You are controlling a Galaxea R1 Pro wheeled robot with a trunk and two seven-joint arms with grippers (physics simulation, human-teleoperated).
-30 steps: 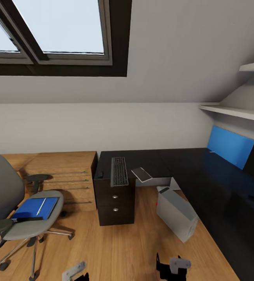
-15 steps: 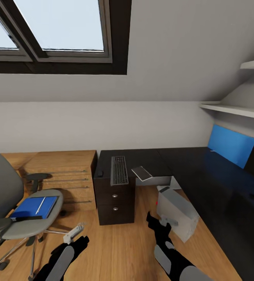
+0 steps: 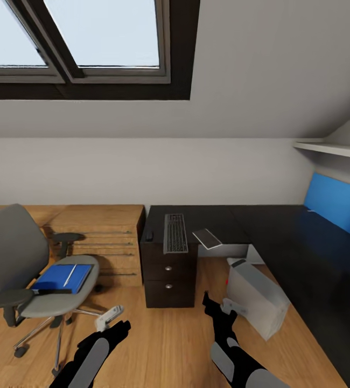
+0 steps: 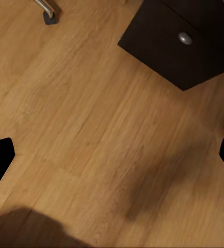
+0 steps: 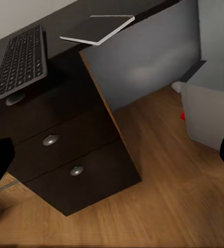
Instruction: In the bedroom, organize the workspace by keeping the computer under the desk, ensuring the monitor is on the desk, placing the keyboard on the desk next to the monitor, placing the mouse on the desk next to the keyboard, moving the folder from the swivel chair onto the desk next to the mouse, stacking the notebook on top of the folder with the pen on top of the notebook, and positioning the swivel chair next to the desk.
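The grey swivel chair (image 3: 13, 253) stands at the left. On its seat lies the blue folder (image 3: 59, 278), and the thin pen (image 3: 70, 274) rests on the folder. The black desk (image 3: 261, 223) carries the keyboard (image 3: 176, 233) (image 5: 19, 62), the tiny mouse (image 3: 149, 236) to its left, and the dark notebook (image 3: 207, 238) (image 5: 96, 30), which overhangs the edge. The grey computer (image 3: 258, 299) (image 5: 215, 113) leans on the floor beside the desk. My left gripper (image 3: 110, 317) (image 4: 112, 160) and right gripper (image 3: 226, 307) (image 5: 112, 160) hover open and empty over the floor. The monitor is almost out of view.
The desk's black drawer unit (image 3: 167, 277) (image 5: 65, 150) (image 4: 189, 46) faces me. A light-wood drawer chest (image 3: 102, 237) stands between it and the chair. A blue wall panel (image 3: 336, 202) and a shelf (image 3: 331, 148) are at the right, with wood floor (image 3: 164, 345) in front.
The camera has turned left, so the whole scene sits further right. Both arms rose into view a second ago and have held about the same pose since.
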